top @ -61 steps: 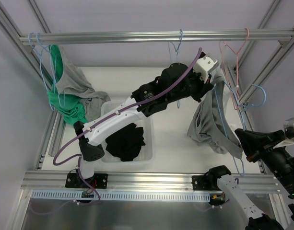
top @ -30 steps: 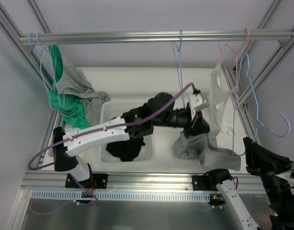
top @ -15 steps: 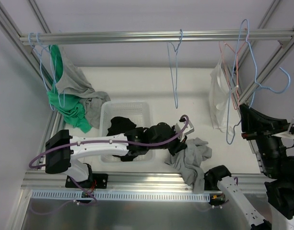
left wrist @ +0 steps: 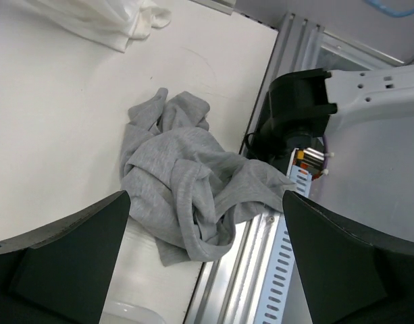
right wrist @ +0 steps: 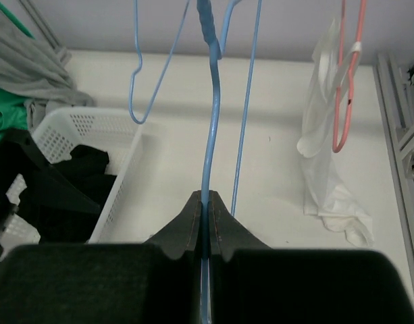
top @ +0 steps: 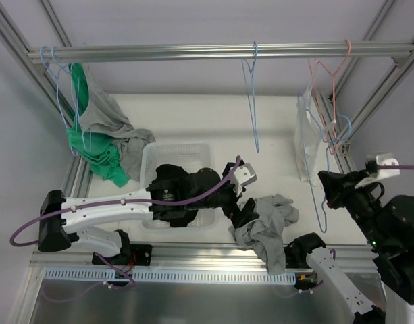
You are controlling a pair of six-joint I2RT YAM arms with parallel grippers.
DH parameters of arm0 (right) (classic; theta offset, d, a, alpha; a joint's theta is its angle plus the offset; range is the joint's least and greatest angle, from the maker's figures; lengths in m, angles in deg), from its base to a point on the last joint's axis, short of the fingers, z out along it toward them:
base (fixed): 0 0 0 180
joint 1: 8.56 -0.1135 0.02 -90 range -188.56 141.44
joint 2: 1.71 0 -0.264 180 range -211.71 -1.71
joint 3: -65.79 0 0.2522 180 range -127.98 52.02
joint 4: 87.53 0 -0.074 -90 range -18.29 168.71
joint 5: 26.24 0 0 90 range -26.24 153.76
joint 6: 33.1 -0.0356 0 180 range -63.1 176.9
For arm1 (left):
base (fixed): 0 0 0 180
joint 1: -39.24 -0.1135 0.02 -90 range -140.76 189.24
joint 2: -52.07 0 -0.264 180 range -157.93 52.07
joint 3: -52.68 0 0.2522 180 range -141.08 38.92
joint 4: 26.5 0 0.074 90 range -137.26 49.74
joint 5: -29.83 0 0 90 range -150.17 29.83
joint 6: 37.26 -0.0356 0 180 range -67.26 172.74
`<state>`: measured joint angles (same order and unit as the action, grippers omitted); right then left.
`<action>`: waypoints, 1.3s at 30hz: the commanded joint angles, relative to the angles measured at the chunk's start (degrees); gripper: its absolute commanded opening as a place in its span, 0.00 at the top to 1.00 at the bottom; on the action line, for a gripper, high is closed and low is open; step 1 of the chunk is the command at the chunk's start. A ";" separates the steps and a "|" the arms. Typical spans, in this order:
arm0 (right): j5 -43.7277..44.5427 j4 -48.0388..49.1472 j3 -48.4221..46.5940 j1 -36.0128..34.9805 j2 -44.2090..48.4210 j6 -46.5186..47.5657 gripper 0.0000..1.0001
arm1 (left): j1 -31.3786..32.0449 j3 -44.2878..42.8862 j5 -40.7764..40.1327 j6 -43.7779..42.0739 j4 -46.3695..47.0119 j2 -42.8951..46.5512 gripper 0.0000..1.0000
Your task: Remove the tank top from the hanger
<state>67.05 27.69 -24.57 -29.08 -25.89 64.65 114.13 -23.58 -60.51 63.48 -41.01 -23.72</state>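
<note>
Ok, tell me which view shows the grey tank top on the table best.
The left wrist view: the tank top lies crumpled in mid-frame, whole and uncovered. The top view shows it smaller, its left edge under the left arm. The right wrist view does not show it.

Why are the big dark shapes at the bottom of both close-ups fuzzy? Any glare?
Left wrist view: the left end effector's fingers blur, too near the lens; the grey tank top is sharp. Right wrist view: likewise the right end effector clamping the blue hanger. Top external view: even light, no harsh glare.
</note>
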 commanded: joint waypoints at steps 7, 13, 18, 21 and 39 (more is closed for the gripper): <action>-2.67 -0.39 -8.29 -0.14 -13.51 3.06 1.00 | -0.36 4.13 -13.70 0.06 -8.38 14.94 0.01; -6.54 0.66 -13.22 -0.23 -23.88 3.76 1.00 | -3.78 5.90 -32.96 9.18 -16.55 19.27 0.01; -6.37 1.19 -18.66 0.12 -30.11 3.67 1.00 | -7.12 6.51 -38.95 17.37 -22.09 22.43 0.02; -6.54 1.19 -22.35 1.00 -32.85 4.03 1.00 | -8.44 8.62 -38.86 18.79 -22.27 24.72 0.01; -11.72 4.52 -41.45 4.43 -59.12 3.15 1.00 | -9.77 9.50 -31.48 16.51 -22.45 26.66 0.01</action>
<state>57.49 28.73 -64.81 -24.92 -82.61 68.30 104.75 -13.33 -94.36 80.44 -63.59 2.88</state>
